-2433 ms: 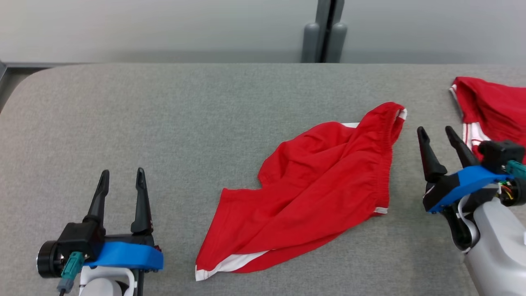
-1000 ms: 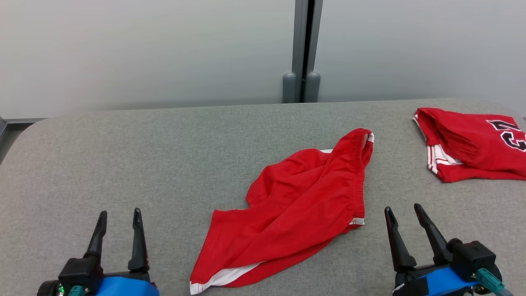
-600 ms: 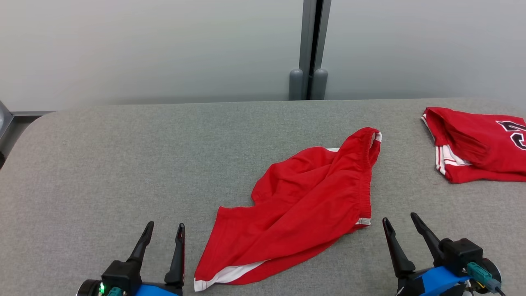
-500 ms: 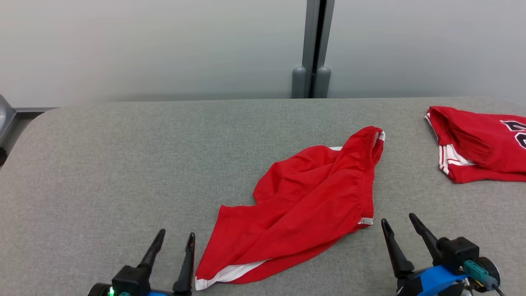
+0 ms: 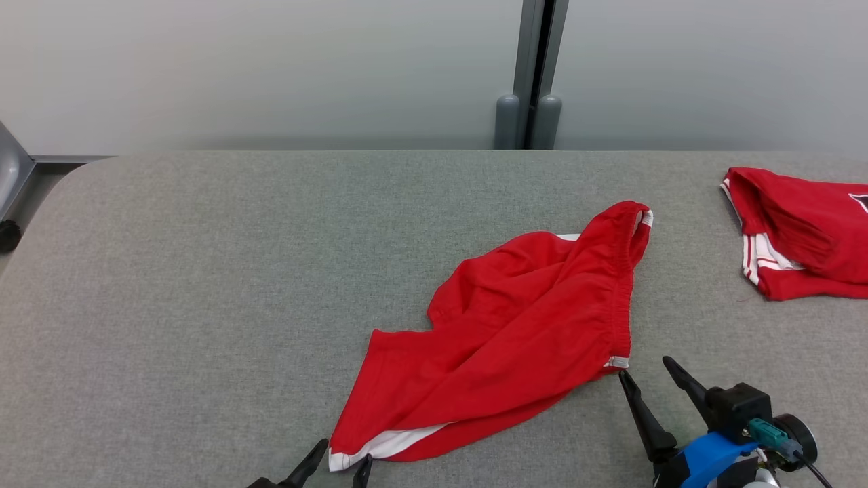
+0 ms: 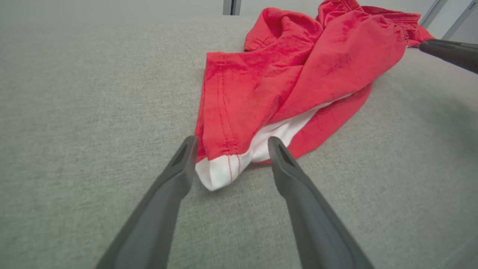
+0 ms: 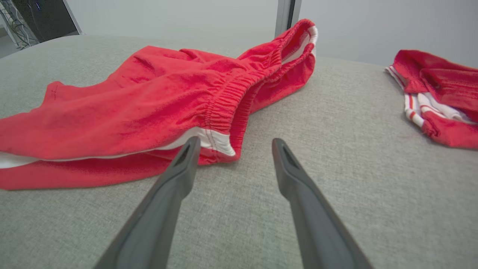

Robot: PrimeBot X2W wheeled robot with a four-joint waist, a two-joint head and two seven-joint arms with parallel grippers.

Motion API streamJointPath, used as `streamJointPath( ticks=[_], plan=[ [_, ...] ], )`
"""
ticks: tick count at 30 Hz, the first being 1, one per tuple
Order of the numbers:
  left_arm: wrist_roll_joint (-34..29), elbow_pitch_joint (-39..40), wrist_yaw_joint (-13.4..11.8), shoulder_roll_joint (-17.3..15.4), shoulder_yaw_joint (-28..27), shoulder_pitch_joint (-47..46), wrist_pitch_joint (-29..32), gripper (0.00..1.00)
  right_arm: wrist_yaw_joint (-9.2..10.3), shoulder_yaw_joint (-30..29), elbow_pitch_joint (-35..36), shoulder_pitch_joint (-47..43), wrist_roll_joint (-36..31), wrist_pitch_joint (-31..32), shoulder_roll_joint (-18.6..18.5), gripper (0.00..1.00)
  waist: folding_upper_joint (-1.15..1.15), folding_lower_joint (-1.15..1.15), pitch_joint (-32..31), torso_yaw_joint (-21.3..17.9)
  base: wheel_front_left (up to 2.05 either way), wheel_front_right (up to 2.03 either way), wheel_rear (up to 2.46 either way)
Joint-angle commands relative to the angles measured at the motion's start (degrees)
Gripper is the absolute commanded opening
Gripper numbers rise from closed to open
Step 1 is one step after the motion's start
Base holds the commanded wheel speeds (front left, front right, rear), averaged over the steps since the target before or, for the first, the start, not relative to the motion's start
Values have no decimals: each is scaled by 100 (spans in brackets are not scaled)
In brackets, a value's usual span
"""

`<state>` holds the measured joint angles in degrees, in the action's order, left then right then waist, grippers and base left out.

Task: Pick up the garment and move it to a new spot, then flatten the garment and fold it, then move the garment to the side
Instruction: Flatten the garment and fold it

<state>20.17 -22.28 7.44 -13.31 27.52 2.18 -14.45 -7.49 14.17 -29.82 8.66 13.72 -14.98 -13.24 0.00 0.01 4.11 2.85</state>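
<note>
Red shorts (image 5: 515,339) with white trim lie crumpled on the grey table, waistband toward the right. At the bottom edge of the head view my left gripper (image 5: 342,457) is open, its tips at the shorts' white-trimmed lower corner. In the left wrist view that corner (image 6: 220,170) lies between the open fingers of the left gripper (image 6: 229,144). My right gripper (image 5: 643,376) stands open just right of the waistband's near end. The right wrist view has the right gripper (image 7: 233,144) open, its left finger beside the shorts (image 7: 149,108).
A second red garment (image 5: 807,234) with white stripes lies at the table's far right, also in the right wrist view as a red garment (image 7: 437,93). The grey table (image 5: 203,271) stretches wide to the left. A grey post (image 5: 532,74) stands behind the table.
The camera has shifted. My left gripper has moved right to the shorts' lower corner and dropped low in the head view. My right gripper has closed in on the waistband end.
</note>
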Motion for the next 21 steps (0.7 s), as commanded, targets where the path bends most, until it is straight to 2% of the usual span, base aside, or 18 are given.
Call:
streamJointPath(
  ticks=[1,7,20,21],
  plan=[
    [19,-55,3,-96,43,14,18,100,-2,42,-38,97,45,-27,-55,100,0,-1,14,-1,0,0,0],
    [152,-361,3,-142,266,-227,-22,100,-2,355,-362,364,40,-27,-174,100,0,-1,87,-12,0,0,0],
    [332,-908,3,29,795,-935,-75,100,-2,1349,-1056,1271,208,-28,-350,100,0,-1,325,77,0,0,0],
    [372,-942,3,41,831,-977,-74,100,-2,1446,-1109,1298,257,-27,-352,94,0,-1,331,84,0,0,0]
  ],
)
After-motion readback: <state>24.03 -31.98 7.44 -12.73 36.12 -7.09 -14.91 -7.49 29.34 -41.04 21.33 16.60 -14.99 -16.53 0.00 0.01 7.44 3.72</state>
